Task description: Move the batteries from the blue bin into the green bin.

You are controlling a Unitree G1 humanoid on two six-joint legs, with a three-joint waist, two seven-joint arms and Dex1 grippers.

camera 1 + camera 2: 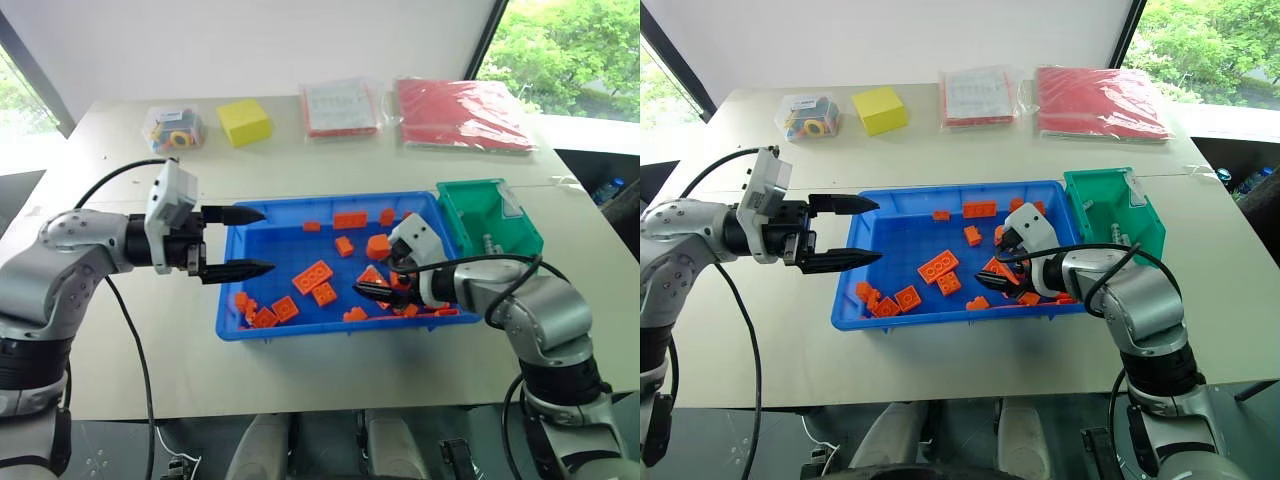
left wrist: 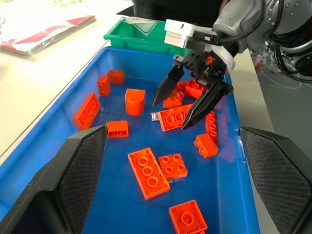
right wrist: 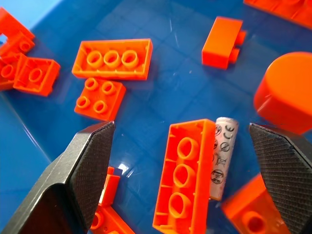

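Note:
The blue bin [image 1: 330,200] lies mid-table and holds several orange studded bricks [image 1: 313,276]. One battery [image 3: 222,156], a silvery-white cylinder, lies flat on the bin floor against the long side of an orange brick [image 3: 185,175]. My right gripper [image 1: 378,285] hangs open low over the bin's right part, its fingers straddling that brick and battery. The green bin [image 1: 490,215] stands against the blue bin's right end, with something small and silvery [image 1: 490,243] inside. My left gripper [image 1: 267,240] is open and empty at the blue bin's left rim, pointing across it.
At the table's back lie a yellow block [image 1: 244,121], a clear box of coloured parts [image 1: 174,128], a white packet [image 1: 340,107] and a red packet [image 1: 463,113]. An orange rounded piece [image 1: 378,246] sits just behind the right gripper.

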